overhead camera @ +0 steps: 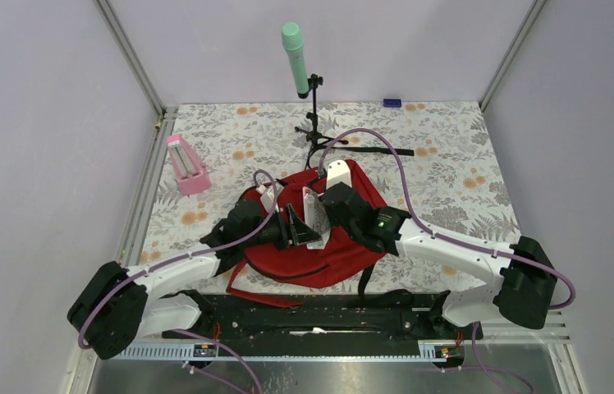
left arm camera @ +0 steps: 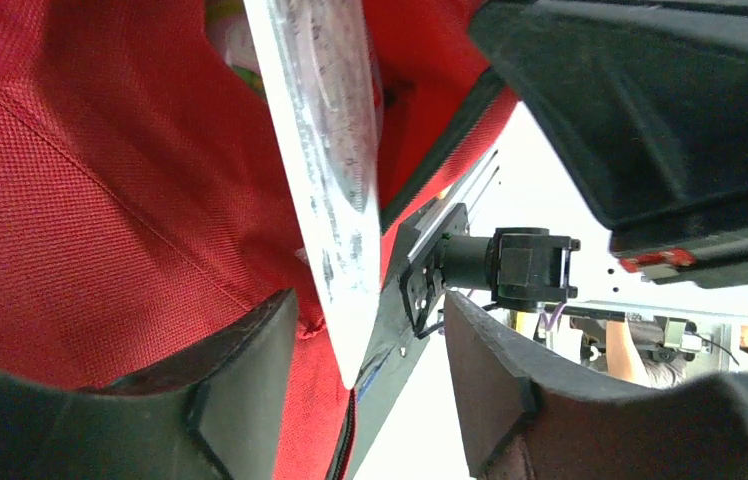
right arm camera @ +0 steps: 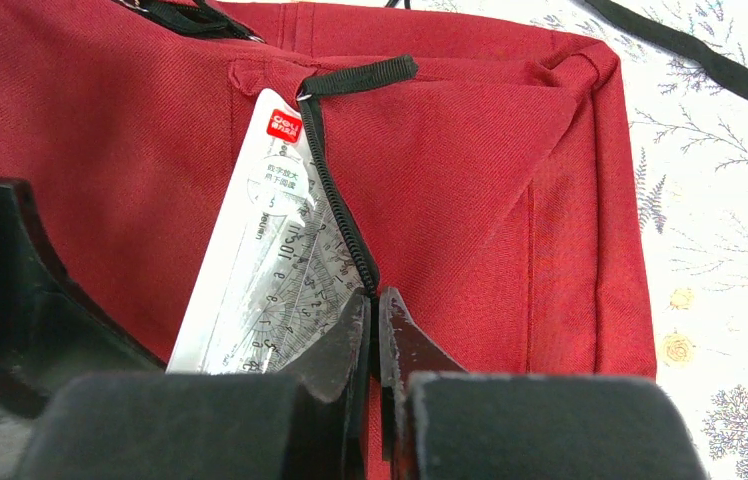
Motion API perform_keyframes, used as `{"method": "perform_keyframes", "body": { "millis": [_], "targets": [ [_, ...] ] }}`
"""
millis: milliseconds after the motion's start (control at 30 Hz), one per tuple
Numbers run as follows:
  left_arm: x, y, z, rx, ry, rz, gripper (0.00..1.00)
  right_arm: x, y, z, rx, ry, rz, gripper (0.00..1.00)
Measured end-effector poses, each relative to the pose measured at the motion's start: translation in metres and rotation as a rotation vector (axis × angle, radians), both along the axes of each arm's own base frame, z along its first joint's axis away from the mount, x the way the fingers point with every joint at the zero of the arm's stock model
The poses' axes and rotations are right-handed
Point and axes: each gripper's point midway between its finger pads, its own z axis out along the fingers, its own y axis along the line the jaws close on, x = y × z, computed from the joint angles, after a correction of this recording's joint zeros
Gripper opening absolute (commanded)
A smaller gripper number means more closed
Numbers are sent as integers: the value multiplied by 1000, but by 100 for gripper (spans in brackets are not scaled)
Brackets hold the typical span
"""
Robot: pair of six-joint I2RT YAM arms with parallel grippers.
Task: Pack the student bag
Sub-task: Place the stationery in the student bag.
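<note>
From above: the student bag (overhead camera: 336, 258) lies flat in the middle of the table (overhead camera: 451, 180), right in front of both arms. The left gripper (overhead camera: 294, 226) and right gripper (overhead camera: 323, 215) meet over its upper half, a clear ruler pack (overhead camera: 311, 215) between them. A pink case (overhead camera: 186, 166) sits off to the left, well apart.

Left wrist now: the fingers (left arm camera: 250, 370) stand parted. The ruler pack's pointed end hangs in the gap, closer to one finger, with neither pad clamping it, and there's red bag fabric alongside.

Over to the right wrist: the fingers (right arm camera: 335, 350) are pressed together, pinching the bag at its black zipper (right arm camera: 335, 200). The ruler pack lies just beside them, the zipper crossing its edge
</note>
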Motion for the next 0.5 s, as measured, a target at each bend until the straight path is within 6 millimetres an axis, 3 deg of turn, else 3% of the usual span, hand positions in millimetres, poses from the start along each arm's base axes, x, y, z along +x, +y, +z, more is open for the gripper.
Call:
{"method": "perform_keyframes", "body": {
  "millis": [133,233,500],
  "targets": [
    [-3,-7,-12,11,47,-13,33,0,0,1,-1,1,0,0],
    [-6,-12,-17,10,72,-22,3,0,0,2,-2,2,2,0],
    [-4,-27,-18,-56,117,-36,0,-1,1,4,0,6,8,0]
  ]
}}
